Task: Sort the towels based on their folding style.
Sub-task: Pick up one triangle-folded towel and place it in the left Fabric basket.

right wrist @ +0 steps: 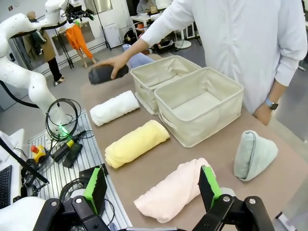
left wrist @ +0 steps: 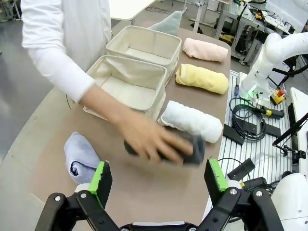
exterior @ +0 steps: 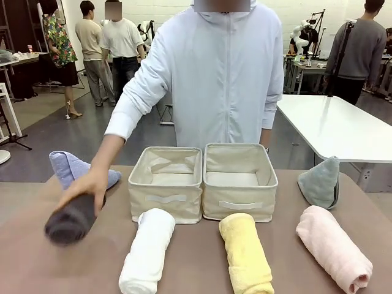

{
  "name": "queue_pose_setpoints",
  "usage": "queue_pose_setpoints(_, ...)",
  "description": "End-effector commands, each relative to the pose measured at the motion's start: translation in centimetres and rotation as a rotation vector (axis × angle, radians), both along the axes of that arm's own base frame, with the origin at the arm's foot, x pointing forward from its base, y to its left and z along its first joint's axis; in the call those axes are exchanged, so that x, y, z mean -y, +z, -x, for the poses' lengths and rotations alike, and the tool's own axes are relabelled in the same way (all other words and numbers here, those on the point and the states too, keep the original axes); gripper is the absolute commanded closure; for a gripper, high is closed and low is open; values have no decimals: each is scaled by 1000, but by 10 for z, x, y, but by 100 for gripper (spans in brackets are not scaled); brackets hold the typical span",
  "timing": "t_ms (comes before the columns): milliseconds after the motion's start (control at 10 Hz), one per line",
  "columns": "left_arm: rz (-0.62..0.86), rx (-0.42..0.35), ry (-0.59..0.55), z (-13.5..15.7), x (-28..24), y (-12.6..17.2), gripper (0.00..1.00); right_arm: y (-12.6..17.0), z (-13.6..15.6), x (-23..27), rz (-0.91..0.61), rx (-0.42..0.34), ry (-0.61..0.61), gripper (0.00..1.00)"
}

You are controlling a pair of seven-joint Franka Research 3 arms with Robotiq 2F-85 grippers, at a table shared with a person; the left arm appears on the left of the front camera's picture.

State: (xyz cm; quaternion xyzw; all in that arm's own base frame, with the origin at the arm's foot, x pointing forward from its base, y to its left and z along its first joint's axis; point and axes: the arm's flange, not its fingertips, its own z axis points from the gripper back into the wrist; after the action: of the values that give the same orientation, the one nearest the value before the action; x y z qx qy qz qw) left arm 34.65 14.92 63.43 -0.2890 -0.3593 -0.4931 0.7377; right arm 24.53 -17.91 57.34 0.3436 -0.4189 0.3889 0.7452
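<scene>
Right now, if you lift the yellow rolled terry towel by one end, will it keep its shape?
Probably not: the yellow rolled terry towel looks soft, so it would likely sag. Its outer flap shows near one end and may unroll. Lying sideways, it could roll if nudged.

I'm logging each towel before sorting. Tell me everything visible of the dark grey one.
The dark grey towel is terry-looking cloth rolled into a short cylinder, motion-blurred. The person's hand grips it from above at the table's left side, near the white rolled towel and the lavender-blue cone towel. Whether it rests on the table or is lifted is unclear.
</scene>
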Motion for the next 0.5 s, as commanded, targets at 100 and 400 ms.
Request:
queue_pose_setpoints(100,4,6,-6,0,-1,2,0,1,-2,0,-13,20,11,0)
queue_pose_setpoints(400,-97,-118,100,-39,10,-13,0,1,-2,0,-13,20,11,0)
